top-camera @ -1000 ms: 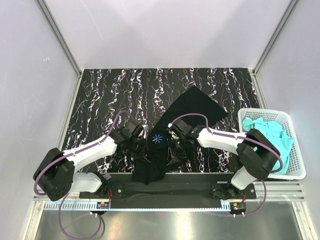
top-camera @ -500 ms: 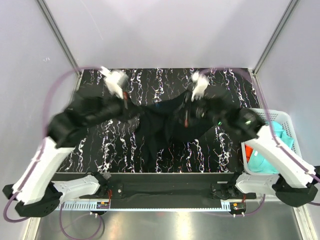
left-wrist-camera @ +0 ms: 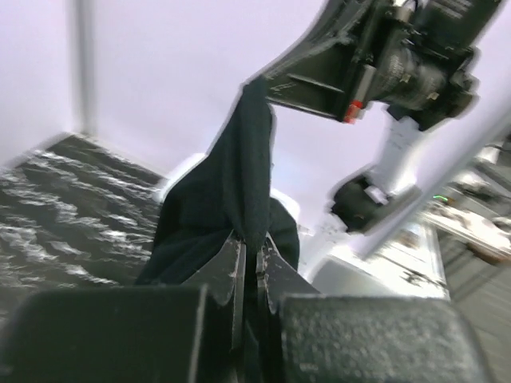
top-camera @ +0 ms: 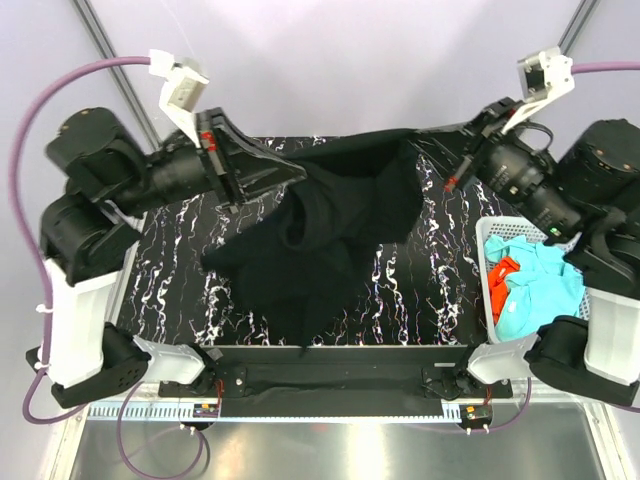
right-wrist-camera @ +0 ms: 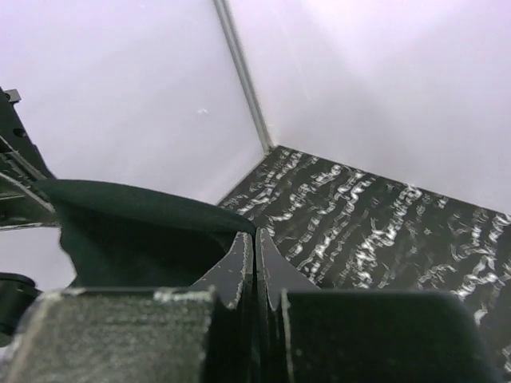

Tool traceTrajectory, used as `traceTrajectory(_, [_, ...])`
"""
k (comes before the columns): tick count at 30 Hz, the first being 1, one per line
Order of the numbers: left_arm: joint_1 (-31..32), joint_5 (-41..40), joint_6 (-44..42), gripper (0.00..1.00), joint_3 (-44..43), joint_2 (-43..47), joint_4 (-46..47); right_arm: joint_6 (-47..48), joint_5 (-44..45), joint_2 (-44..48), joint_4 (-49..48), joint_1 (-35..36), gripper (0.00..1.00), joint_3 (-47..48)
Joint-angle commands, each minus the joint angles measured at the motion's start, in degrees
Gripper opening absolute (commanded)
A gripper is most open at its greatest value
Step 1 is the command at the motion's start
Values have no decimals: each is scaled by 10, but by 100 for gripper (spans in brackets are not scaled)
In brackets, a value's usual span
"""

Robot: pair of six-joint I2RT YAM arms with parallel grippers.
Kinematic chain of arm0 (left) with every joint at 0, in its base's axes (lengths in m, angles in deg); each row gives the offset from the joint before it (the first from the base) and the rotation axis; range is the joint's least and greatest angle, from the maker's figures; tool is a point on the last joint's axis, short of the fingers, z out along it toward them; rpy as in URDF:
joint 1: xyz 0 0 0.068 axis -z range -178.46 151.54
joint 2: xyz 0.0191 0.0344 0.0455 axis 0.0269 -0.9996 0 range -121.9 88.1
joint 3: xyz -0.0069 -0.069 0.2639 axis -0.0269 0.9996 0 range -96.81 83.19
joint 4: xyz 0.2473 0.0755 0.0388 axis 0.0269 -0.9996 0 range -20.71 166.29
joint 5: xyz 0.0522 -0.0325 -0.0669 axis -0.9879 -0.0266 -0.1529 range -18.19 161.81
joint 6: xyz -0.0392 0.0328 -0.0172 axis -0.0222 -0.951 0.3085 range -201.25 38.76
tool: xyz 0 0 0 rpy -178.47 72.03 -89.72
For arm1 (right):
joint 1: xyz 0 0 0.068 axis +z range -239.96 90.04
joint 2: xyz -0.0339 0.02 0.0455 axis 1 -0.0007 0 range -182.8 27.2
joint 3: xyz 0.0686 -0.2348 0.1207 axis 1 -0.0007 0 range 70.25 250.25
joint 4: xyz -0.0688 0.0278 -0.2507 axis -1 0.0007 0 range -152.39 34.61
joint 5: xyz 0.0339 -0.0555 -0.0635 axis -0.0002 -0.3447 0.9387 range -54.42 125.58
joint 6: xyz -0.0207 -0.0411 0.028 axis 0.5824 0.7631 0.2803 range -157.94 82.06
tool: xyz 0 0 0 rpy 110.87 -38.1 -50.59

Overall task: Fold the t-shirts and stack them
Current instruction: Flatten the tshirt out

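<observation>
The table, a black surface veined with white, fills the middle of the top view between pale walls. Above it hangs the black t-shirt, the largest cloth in sight. Its upper edge is stretched across the far half of the table between the two grippers. The rest droops in bunched folds toward the near edge, and its lowest part reaches almost to that edge near the middle.

The left arm rises from the near left corner and reaches in toward the middle. The right arm rises from the near right corner and mirrors it.

A white lattice basket sits at the table's right edge, partly hidden behind the right arm. In it lie crumpled turquoise t-shirts, and an orange-red t-shirt shows against the basket's left wall.

The left gripper holds the shirt's upper edge on the left. In the left wrist view its tips are pressed nearly together, with a ridge of the black t-shirt pinched between them and standing up from them. The right gripper holds the opposite end. In the right wrist view its tips are pressed together on the edge of the black t-shirt, which spreads away to the left.
</observation>
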Motion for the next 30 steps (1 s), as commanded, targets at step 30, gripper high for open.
traceTrajectory(30, [-393, -40, 118, 0, 331, 68, -150, 42, -26, -391, -129, -212, 0, 225])
